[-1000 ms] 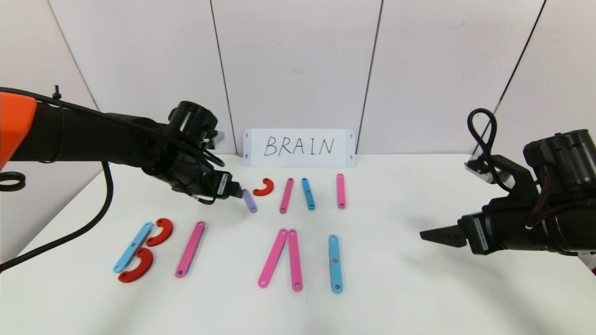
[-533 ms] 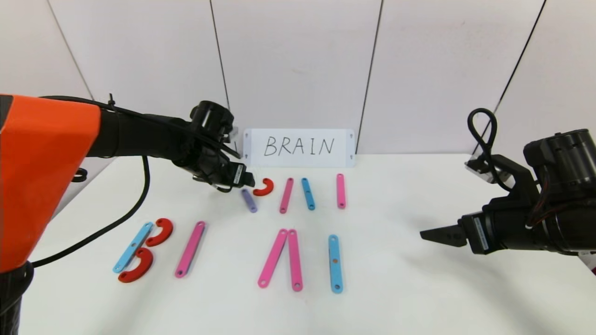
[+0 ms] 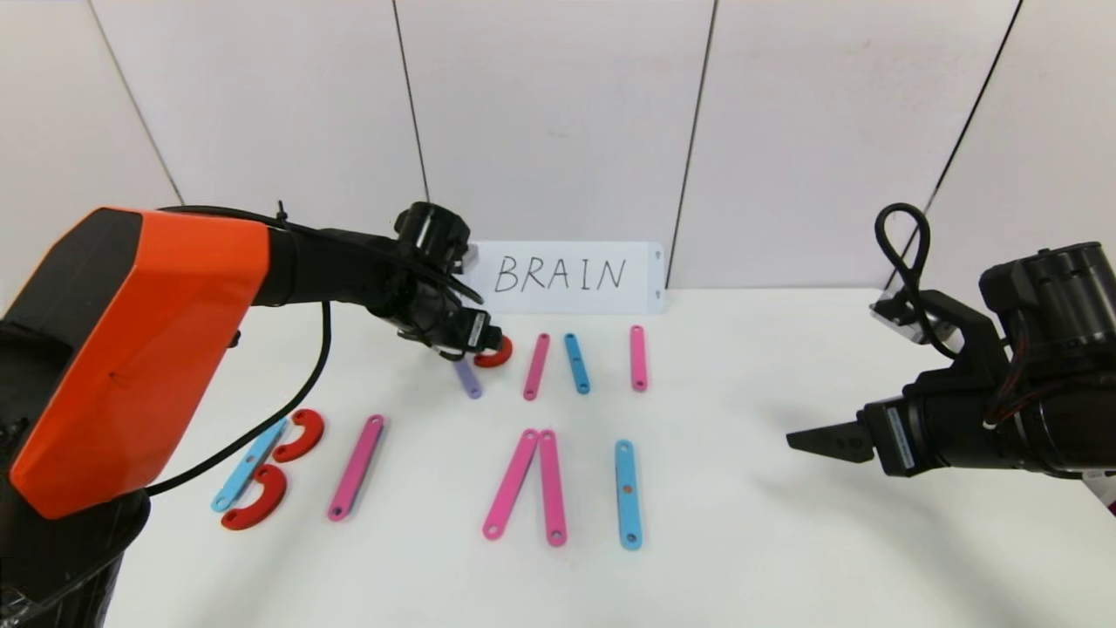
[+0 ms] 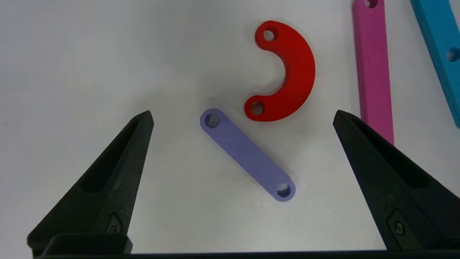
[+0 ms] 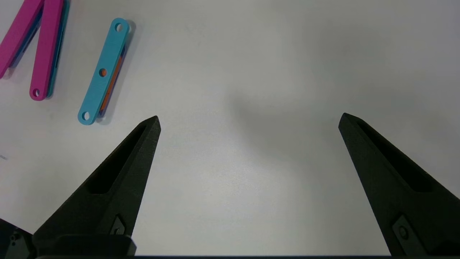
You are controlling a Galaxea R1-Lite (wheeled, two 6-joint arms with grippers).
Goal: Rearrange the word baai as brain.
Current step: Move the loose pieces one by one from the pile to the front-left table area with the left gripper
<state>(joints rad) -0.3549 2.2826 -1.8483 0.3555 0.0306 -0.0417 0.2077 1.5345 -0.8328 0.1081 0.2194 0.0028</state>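
Note:
The word lies in the front row: a blue strip [image 3: 248, 465] with two red curves [image 3: 301, 434], a pink strip [image 3: 356, 467], two pink strips [image 3: 513, 484] meeting in a peak, and a blue strip [image 3: 628, 494]. In the back row lie a short purple strip [image 3: 468, 378], a red curve [image 3: 495, 353], a pink strip [image 3: 536, 366], a blue strip [image 3: 576, 363] and another pink strip [image 3: 638, 358]. My left gripper [image 3: 486, 341] is open and empty above the purple strip [image 4: 248, 155] and red curve [image 4: 289, 73], its own jaws [image 4: 243, 114] spread wide. My right gripper [image 3: 798, 440] is open and empty, low at the right [image 5: 249, 118].
A white card [image 3: 562, 276] with handwritten BRAIN stands against the back wall behind the back row. The left arm's cable hangs over the table's left side. The front blue strip [image 5: 102, 72] and the pink pair [image 5: 45, 50] show in the right wrist view.
My left arm has reached farther back and to the right, from beside the purple strip to over the back red curve. The pieces and the right arm have not moved.

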